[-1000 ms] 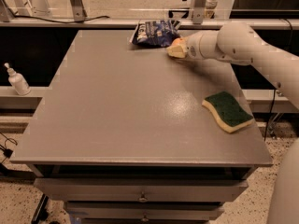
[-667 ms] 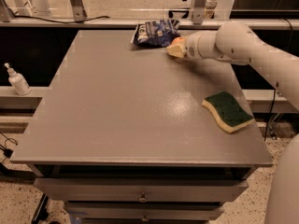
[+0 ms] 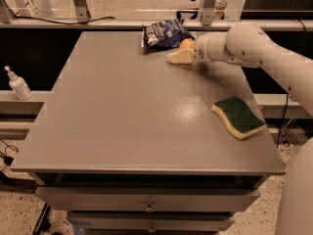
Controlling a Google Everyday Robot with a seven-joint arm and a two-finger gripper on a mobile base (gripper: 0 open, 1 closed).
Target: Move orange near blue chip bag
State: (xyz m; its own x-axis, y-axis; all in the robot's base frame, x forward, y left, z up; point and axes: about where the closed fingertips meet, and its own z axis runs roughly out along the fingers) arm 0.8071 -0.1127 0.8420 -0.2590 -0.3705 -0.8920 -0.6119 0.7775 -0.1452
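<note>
The orange (image 3: 187, 43) is at the far edge of the grey table (image 3: 122, 111), just right of the blue chip bag (image 3: 164, 33), close to it or touching it. The bag lies crinkled with its white lettering facing up. My gripper (image 3: 182, 52) reaches in from the right on the white arm (image 3: 244, 45) and is right at the orange, its cream tip in front of the fruit and hiding the lower part. Only the top of the orange shows.
A green and yellow sponge (image 3: 238, 116) lies near the table's right edge. A white pump bottle (image 3: 18, 83) stands on a shelf left of the table. Drawers sit under the table's front edge, and a railing runs behind the table.
The gripper's tip has shifted slightly toward the camera and left, and more of the orange shows behind it. The bag has shifted slightly right, and the sponge has not moved.
</note>
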